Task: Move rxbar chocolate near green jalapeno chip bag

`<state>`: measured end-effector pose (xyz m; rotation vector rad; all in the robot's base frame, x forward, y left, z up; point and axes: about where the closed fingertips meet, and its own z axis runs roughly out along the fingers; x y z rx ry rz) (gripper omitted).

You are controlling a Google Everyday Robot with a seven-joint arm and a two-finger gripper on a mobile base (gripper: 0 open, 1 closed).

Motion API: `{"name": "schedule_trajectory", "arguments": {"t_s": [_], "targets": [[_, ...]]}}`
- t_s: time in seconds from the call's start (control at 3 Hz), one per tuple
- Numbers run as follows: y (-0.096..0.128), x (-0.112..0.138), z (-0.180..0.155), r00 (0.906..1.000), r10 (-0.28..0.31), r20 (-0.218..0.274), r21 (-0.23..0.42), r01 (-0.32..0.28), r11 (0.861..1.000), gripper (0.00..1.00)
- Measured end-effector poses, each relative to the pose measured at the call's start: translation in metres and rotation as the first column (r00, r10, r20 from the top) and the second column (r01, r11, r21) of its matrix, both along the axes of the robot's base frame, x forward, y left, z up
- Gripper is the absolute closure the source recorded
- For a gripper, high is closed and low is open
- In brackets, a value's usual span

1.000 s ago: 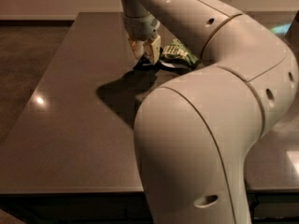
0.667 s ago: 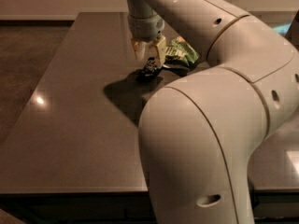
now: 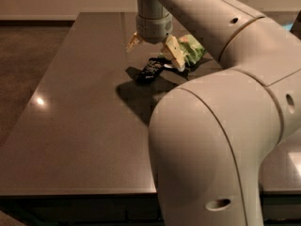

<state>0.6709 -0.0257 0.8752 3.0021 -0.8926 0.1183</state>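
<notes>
Since the rxbar chocolate (image 3: 151, 69) lies flat on the dark table (image 3: 84, 126), just left of the green jalapeno chip bag (image 3: 191, 49), the placement looks done; I judge only pulling the arm clear is left. The gripper (image 3: 154, 52) hangs directly above the bar, jaws spread and holding nothing. Pale lettering shows on both wrappers, none of it readable.

Cream arm (image 3: 254, 65) (dark holes (image 3: 233, 20)), grey wrist (image 3: 153, 26), tan jaws apart over table (image 3: 80, 126).

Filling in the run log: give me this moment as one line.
hand: open, above rxbar chocolate | rxbar chocolate: on table, beside green jalapeno chip bag
</notes>
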Motion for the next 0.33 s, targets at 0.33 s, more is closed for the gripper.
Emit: {"name": "schedule_trajectory", "arguments": {"t_s": [0.33], "targets": [[0.005, 0.0079, -0.0019, 0.9997, 0.002, 0.026, 0.018, -0.003, 1.0, 0.0]]}}
